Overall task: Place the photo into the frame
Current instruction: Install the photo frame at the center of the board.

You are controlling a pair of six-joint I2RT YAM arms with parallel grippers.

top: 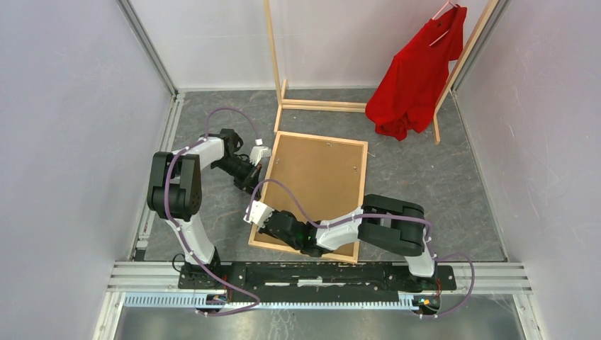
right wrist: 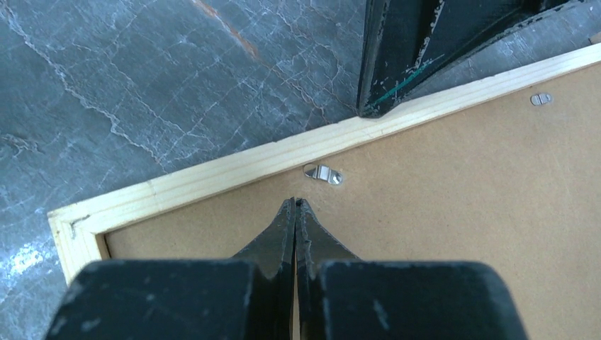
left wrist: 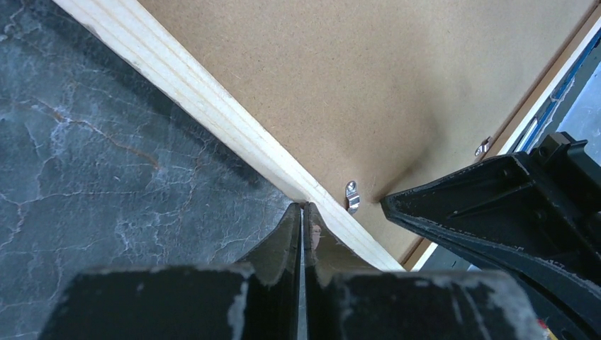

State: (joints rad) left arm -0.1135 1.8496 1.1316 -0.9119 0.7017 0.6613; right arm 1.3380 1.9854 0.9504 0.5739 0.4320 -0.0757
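The light wood frame (top: 363, 185) lies face down on the grey table, with the brown backing board (top: 319, 177) set inside it. The photo is hidden. My left gripper (top: 259, 178) is shut and empty, its tips (left wrist: 303, 206) touching the frame's left rail (left wrist: 212, 106) beside a metal turn clip (left wrist: 351, 195). My right gripper (top: 269, 223) is shut and empty, its tips (right wrist: 295, 202) on the backing board (right wrist: 461, 198) just below a turn clip (right wrist: 324, 173), near the frame's near-left corner (right wrist: 74, 227). Each gripper shows in the other's wrist view.
A tall wooden clothes rack (top: 322, 106) with a red shirt (top: 414, 71) stands at the back, right behind the frame. Another turn clip (right wrist: 541, 98) sits further along the rail. Pale walls close in both sides. An aluminium rail (top: 319, 283) runs along the near edge.
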